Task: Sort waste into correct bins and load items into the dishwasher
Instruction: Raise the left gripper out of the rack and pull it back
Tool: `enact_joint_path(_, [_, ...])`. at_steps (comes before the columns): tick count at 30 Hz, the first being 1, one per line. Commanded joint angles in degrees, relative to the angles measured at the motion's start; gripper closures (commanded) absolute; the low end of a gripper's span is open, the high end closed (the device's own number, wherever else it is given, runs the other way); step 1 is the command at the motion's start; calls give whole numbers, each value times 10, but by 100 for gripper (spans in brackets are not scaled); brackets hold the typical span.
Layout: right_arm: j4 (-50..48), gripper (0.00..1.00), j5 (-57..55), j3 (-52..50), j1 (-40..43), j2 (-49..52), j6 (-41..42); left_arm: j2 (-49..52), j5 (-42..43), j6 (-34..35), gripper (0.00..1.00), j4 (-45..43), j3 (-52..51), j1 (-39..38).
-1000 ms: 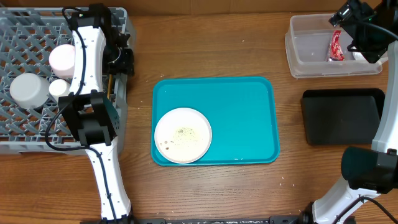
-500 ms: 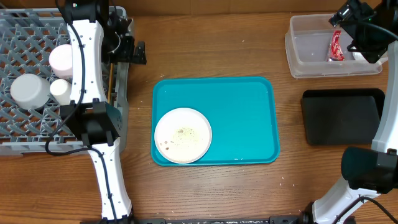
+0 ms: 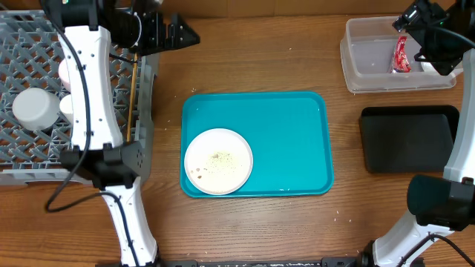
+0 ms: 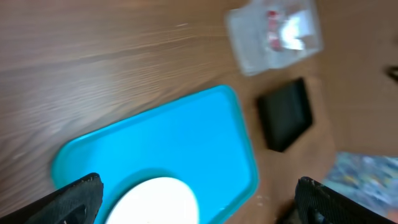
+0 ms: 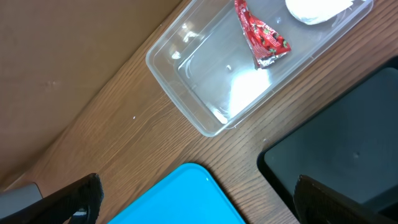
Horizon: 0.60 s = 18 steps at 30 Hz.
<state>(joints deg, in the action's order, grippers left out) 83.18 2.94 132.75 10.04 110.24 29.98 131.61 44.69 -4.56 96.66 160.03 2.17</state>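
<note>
I am seeing the dish rack (image 3: 30, 159) partly hidden under the left arm. The white napkin (image 5: 317, 9) is cut off at the top edge of the right wrist view, and the left wrist view is blurring. Bare wood is lying open between the rack and the teal tray (image 3: 289, 133). The left gripper (image 3: 184, 33) is reaching sideways past the rack's far corner, fingers spread wide, holding nothing. The right gripper (image 5: 196, 202) is hovering by the clear tub (image 3: 371, 63), equally wide and empty. The red wrapper (image 3: 401, 55) is lying inside the tub. The white plate (image 3: 218, 161) is sitting in the tray's lower left corner.
</note>
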Motion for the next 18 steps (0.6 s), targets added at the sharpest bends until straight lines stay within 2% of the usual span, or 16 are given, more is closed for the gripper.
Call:
enact_joint_path(1, [-2,0,-5,-1,0,3,-2,-61,53,7,0,2,-11,-64])
enact_joint_path(4, [-2,0,-5,-1,0,3,-2,-90,-50,20,0,2,-36,-133])
enact_joint_path(7, [-2,0,-5,-1,0,3,-2,-113,-252,91,0,2,-68,-207])
enact_joint_path(10, [-2,0,-5,-1,0,3,-2,-127,-415,158,0,2,-89,-248])
enact_joint_path(15, [-2,0,-5,-1,0,3,-2,-140,-614,249,0,2,-89,-213])
enact_joint_path(18, [-2,0,-5,-1,0,3,-2,-140,-663,273,0,2,-89,-157])
